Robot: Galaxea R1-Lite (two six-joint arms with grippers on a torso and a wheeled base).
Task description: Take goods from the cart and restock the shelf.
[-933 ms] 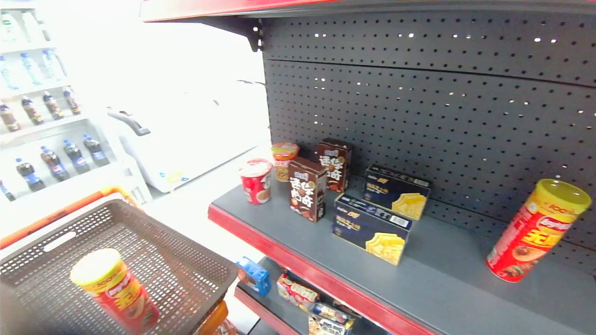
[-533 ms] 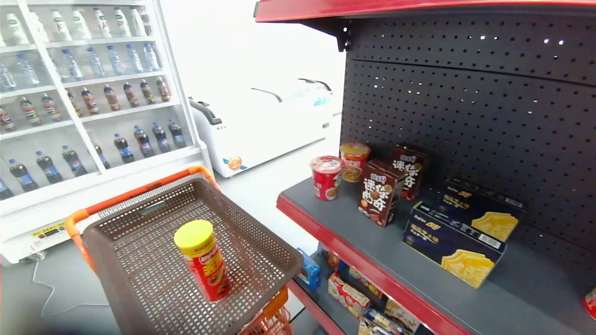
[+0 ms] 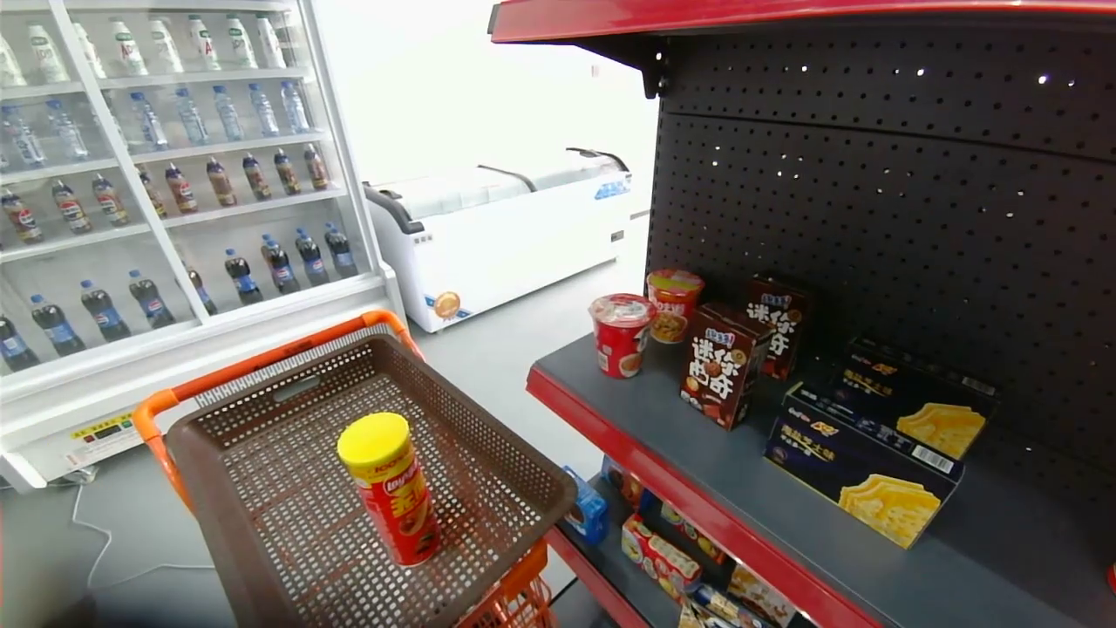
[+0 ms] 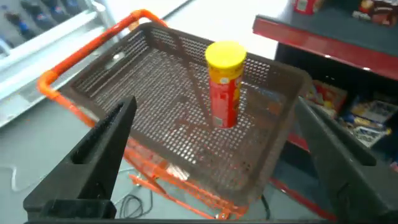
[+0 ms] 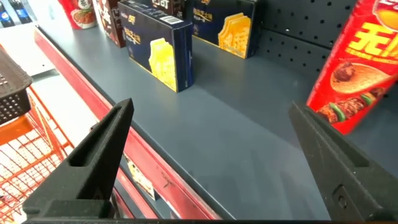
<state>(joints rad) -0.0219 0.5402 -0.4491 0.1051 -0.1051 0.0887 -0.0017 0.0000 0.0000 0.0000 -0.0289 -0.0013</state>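
In the brown perforated plastic basket [image 3: 288, 397], 1 red cylindrical can with yellow lid [image 3: 390, 488] stands upright; your head view has swung onto it. Your left hand [image 4: 214, 109] is held beside the basket, spread wide, empty: grasp next.

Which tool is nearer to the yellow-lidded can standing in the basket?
Left. The left tool is open near the basket, pointing at the can. The right tool is open over the shelf, beside a second can.
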